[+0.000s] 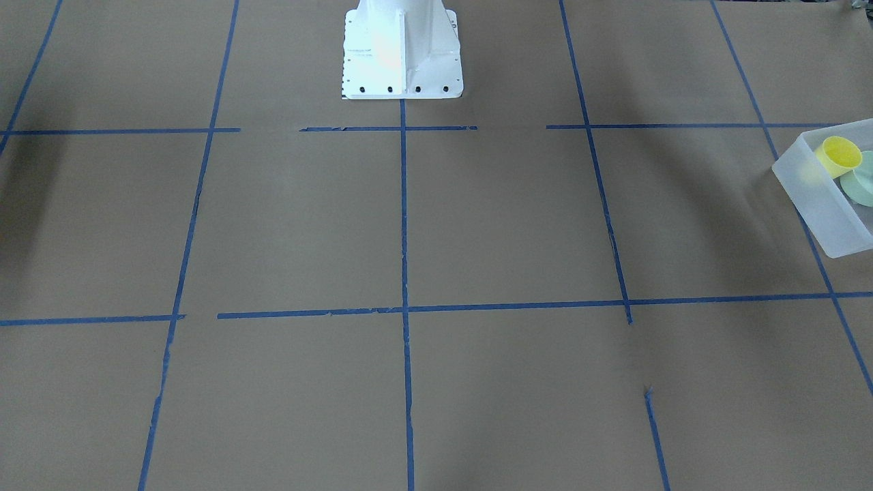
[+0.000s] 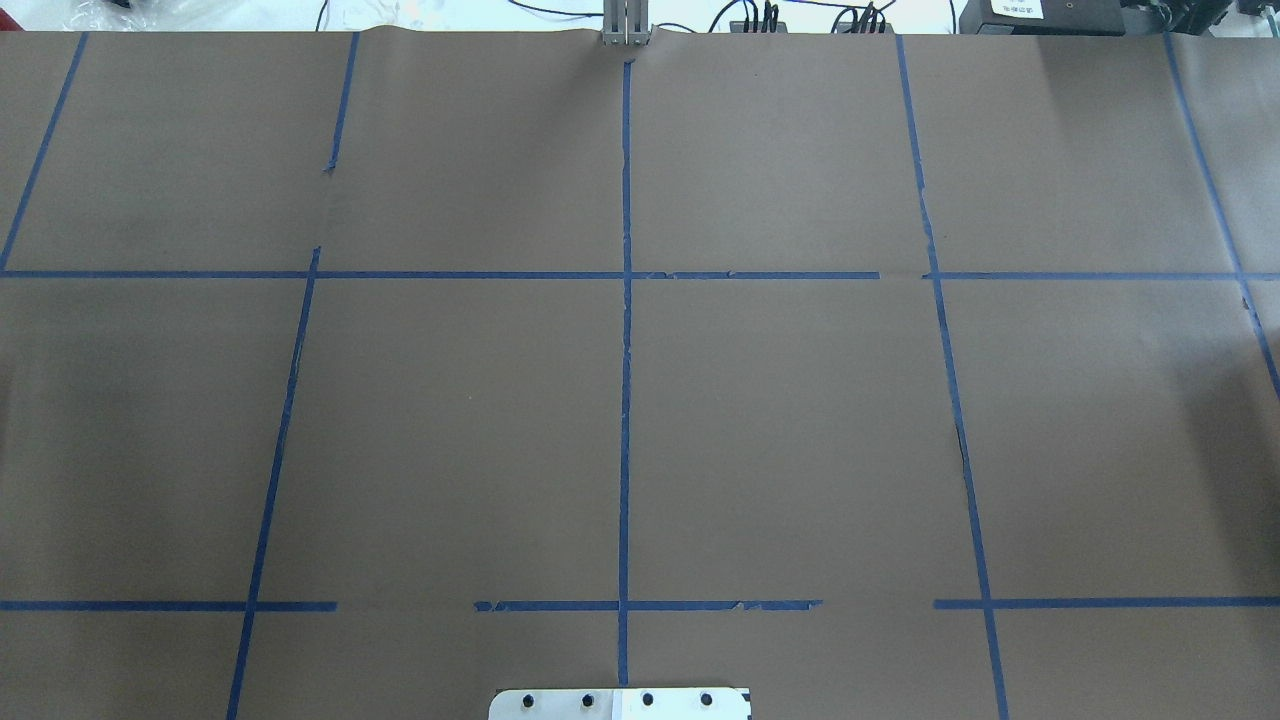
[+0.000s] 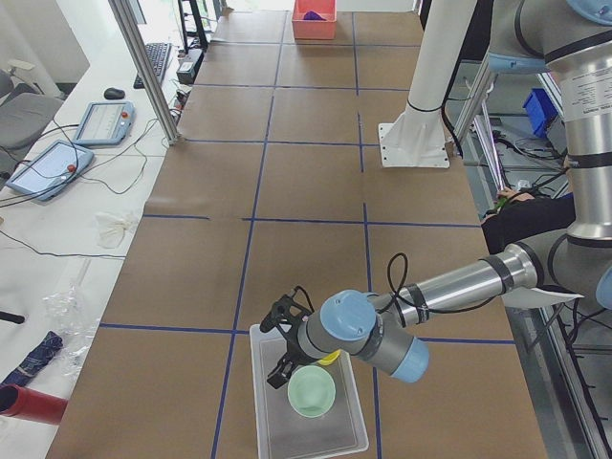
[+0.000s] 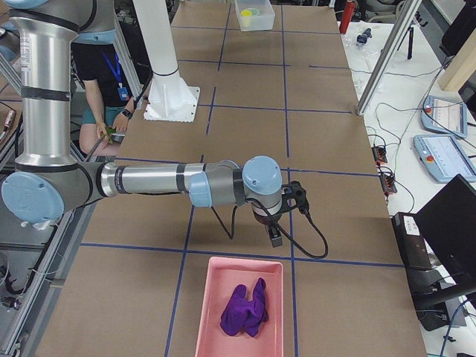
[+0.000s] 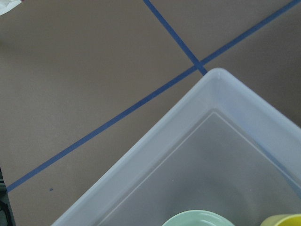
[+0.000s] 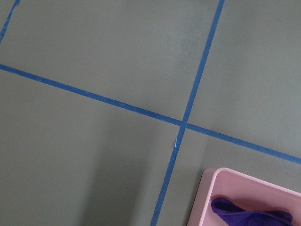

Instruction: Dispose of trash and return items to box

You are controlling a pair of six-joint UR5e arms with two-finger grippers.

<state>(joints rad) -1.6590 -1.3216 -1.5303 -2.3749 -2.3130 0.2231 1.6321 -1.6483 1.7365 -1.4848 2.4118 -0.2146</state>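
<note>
Sitting inside box (image 1: 815, 204), yellow cup (image 1: 840, 154), mint bowl (image 1: 861, 185)

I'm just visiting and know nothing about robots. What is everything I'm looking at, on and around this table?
translucent frosted-white plastic bin: one, whitish, table's end on the robot's left
small yellow plastic cup: one, yellow, inside the bin
round pale mint-green bowl: one, green, inside the bin, next to the cup
pink plastic tray: one, pink, table's end on the robot's right
crumpled purple cloth: one, purple, in the tray
brown paper table cover: one, brown, gridded with blue tape
white pedestal: one, white, robot's side of the table
left arm, right arm: two, silver and pale blue
left pincer: black, over the bin
right pincer: black, beside the tray
</note>
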